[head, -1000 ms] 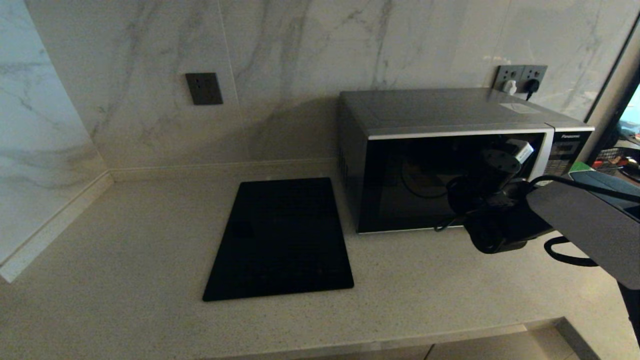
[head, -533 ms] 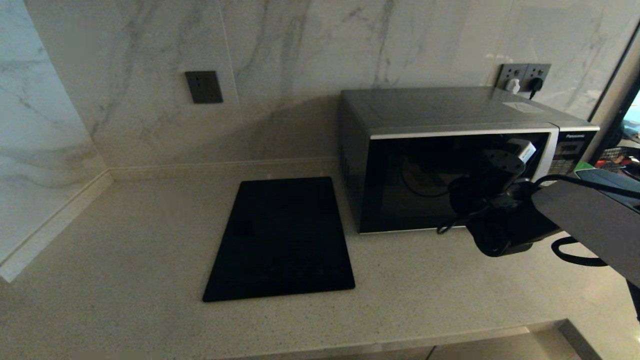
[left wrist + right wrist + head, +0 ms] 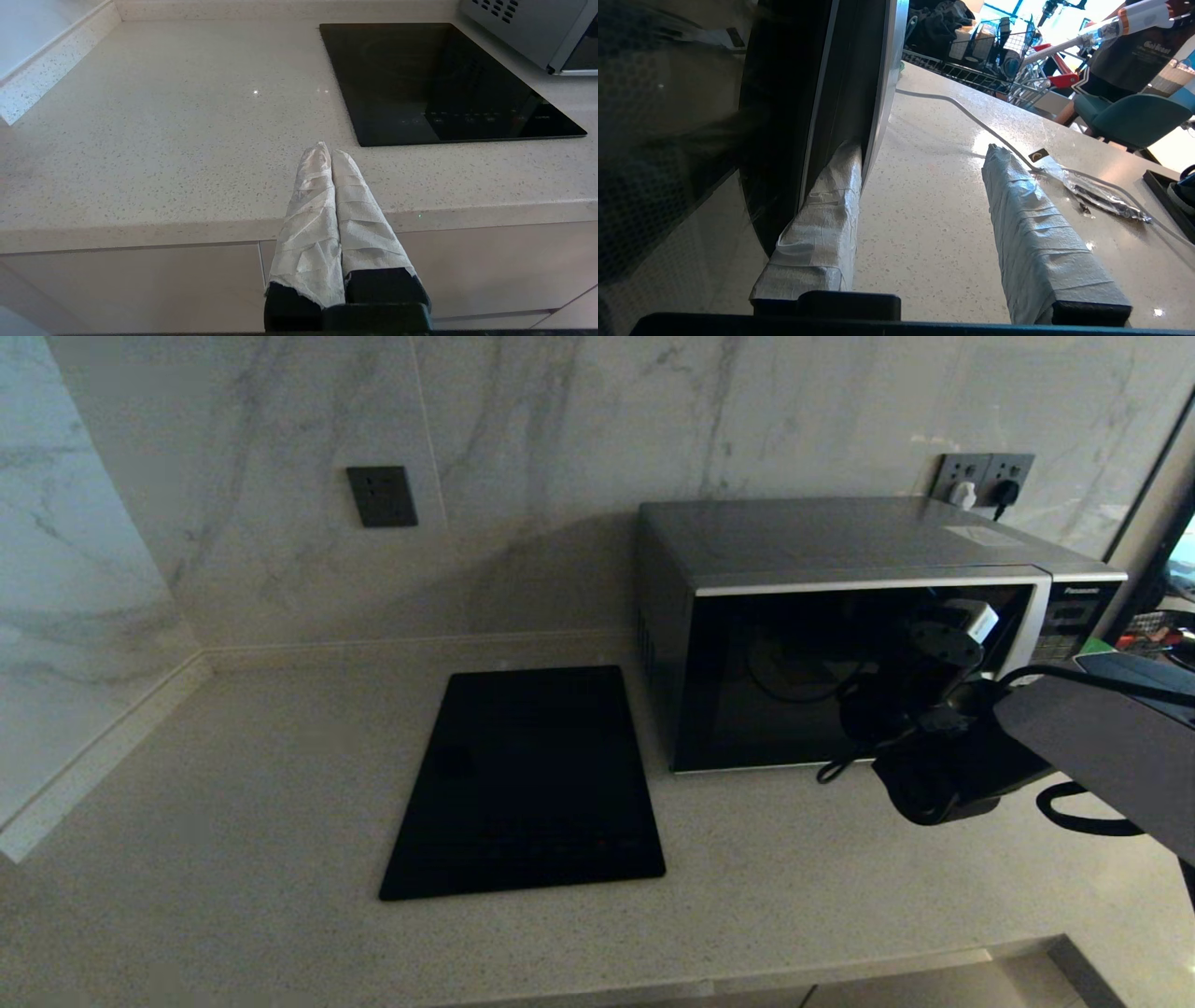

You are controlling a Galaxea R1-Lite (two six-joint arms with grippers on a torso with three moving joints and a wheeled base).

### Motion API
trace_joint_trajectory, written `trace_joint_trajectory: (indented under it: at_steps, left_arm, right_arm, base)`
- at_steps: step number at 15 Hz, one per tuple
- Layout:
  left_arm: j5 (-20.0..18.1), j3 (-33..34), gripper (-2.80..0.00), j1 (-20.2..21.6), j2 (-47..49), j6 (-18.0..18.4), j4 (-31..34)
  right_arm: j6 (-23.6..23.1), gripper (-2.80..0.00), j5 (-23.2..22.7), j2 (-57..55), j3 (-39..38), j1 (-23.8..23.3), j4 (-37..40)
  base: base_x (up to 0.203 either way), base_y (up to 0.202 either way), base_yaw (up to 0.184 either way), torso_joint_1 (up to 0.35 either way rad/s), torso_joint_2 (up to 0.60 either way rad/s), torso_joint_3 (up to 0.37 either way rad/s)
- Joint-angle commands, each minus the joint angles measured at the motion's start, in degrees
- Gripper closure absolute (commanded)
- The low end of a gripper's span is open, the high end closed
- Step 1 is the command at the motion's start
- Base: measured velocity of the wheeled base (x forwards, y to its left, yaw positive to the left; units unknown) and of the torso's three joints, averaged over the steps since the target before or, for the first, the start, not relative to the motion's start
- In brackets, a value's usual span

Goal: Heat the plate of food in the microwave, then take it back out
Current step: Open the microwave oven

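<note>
The dark grey microwave [image 3: 840,635] stands at the back right of the counter, its dark glass door [image 3: 784,116] looking closed or nearly so. My right gripper [image 3: 966,621] is open at the door's right edge. One taped finger [image 3: 826,210] lies tucked against the silver trim, while the other finger [image 3: 1027,219] stands free over the counter. A faint round shape shows behind the glass; the plate of food cannot be made out. My left gripper [image 3: 327,150] is shut on nothing, parked over the counter's front edge.
A flat black slab [image 3: 523,784] lies left of the microwave. A cable [image 3: 971,116] and a small plastic packet [image 3: 1101,198] lie on the counter to its right. Beyond that sit a wire basket [image 3: 980,51] and a teal chair [image 3: 1134,116].
My right arm has drifted slightly down and to the right at the door's edge. The slab and the left arm have not moved.
</note>
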State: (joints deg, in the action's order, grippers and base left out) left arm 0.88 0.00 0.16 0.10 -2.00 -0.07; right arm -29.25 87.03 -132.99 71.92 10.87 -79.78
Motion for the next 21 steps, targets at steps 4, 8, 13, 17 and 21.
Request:
trace_joint_trajectory:
  at_steps: [4, 8, 13, 17, 21]
  left_arm:
    - [0.0, 0.0, 0.0, 0.0, 0.0, 0.0, 0.0]
    - [0.0, 0.0, 0.0, 0.0, 0.0, 0.0, 0.0]
    - [0.1, 0.0, 0.0, 0.0, 0.0, 0.0, 0.0]
    - [0.0, 0.0, 0.0, 0.0, 0.0, 0.0, 0.0]
    - [0.0, 0.0, 0.0, 0.0, 0.0, 0.0, 0.0]
  right_arm:
    - [0.0, 0.0, 0.6, 0.6, -0.3, -0.9, -1.3]
    - [0.0, 0.0, 0.6, 1.0, -1.1, -1.4, -1.3]
    - [0.0, 0.0, 0.6, 1.5, -1.1, -1.8, -1.6]
    - [0.0, 0.0, 0.6, 0.9, -0.9, -2.3, -1.6]
    - [0.0, 0.0, 0.6, 0.6, -1.3, -2.8, -2.0]
  base:
    - [0.0, 0.0, 0.0, 0.0, 0.0, 0.0]
    - [0.0, 0.0, 0.0, 0.0, 0.0, 0.0]
    - [0.0, 0.0, 0.0, 0.0, 0.0, 0.0]
    - [0.0, 0.0, 0.0, 0.0, 0.0, 0.0]
    - [0.0, 0.0, 0.0, 0.0, 0.0, 0.0]
